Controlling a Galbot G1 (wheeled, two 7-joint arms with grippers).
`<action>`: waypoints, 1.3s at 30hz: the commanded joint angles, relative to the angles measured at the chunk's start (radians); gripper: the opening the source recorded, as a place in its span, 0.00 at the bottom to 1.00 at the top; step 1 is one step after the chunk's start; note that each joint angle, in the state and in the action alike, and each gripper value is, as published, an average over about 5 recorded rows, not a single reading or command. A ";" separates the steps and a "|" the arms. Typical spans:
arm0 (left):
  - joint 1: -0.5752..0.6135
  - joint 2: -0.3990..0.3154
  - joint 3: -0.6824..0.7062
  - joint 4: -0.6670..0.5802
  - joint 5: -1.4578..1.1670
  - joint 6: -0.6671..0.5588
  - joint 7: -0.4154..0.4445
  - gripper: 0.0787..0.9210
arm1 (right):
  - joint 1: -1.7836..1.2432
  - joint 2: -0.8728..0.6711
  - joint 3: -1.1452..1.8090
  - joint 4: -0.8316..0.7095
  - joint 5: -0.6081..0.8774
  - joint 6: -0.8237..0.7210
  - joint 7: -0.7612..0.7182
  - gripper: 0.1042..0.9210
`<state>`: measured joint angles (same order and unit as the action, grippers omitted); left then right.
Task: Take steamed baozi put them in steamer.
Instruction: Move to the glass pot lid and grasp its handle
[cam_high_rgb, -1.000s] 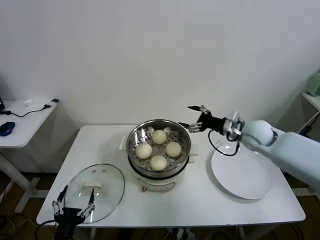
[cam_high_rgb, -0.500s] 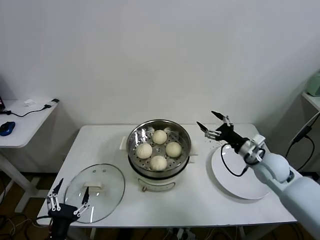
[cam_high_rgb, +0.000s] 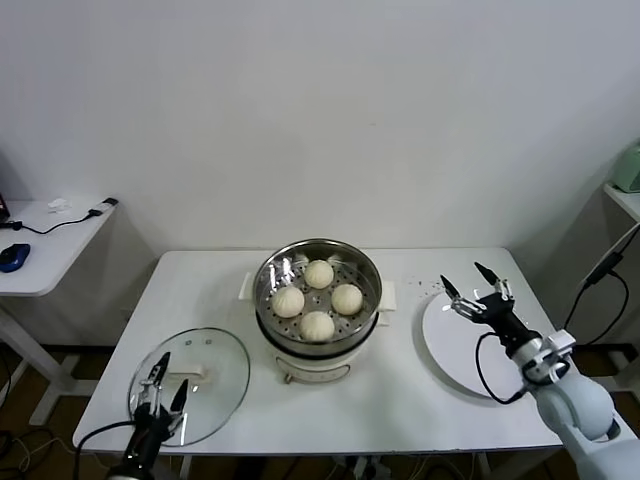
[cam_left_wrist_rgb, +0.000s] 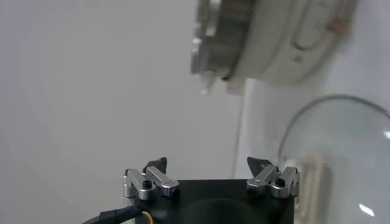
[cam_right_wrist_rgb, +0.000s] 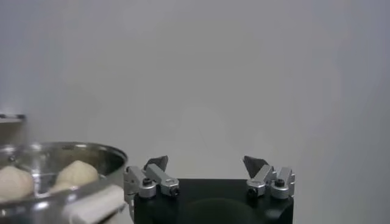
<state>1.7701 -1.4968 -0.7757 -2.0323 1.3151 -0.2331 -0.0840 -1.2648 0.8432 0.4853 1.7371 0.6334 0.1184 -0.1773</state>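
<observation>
Several cream-white baozi (cam_high_rgb: 318, 299) lie on the perforated tray inside the shiny steel steamer (cam_high_rgb: 268, 278) at the table's middle. Two of them show in the right wrist view (cam_right_wrist_rgb: 74, 172) inside the steamer's rim (cam_right_wrist_rgb: 91, 148). My right gripper (cam_high_rgb: 478, 292) is open and empty, above the white plate (cam_high_rgb: 500, 362) to the right of the steamer. My left gripper (cam_high_rgb: 159, 384) is open and empty at the table's front left, over the glass lid (cam_high_rgb: 205, 385). The steamer's base (cam_left_wrist_rgb: 286, 42) and the lid (cam_left_wrist_rgb: 341, 152) show in the left wrist view.
The white table (cam_high_rgb: 400, 400) holds the steamer, plate and lid. A side table (cam_high_rgb: 50, 250) with a cable and a blue mouse (cam_high_rgb: 13, 256) stands at the left. A white wall is behind.
My right gripper has drawn back from the steamer's right rim, to the right and towards me, over the plate. My left gripper has shifted slightly right over the lid.
</observation>
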 joint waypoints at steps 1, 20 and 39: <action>-0.125 0.015 0.007 0.280 0.329 -0.036 -0.086 0.88 | -0.129 0.086 0.140 -0.028 -0.092 0.001 0.006 0.88; -0.309 0.040 0.036 0.444 0.245 0.159 -0.191 0.88 | -0.141 0.090 0.167 -0.044 -0.158 0.004 0.035 0.88; -0.355 0.062 0.103 0.475 0.113 0.178 -0.165 0.79 | -0.135 0.134 0.164 -0.090 -0.241 0.033 0.023 0.88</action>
<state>1.4396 -1.4399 -0.6985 -1.5818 1.4825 -0.0742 -0.2503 -1.3968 0.9662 0.6446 1.6606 0.4244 0.1474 -0.1532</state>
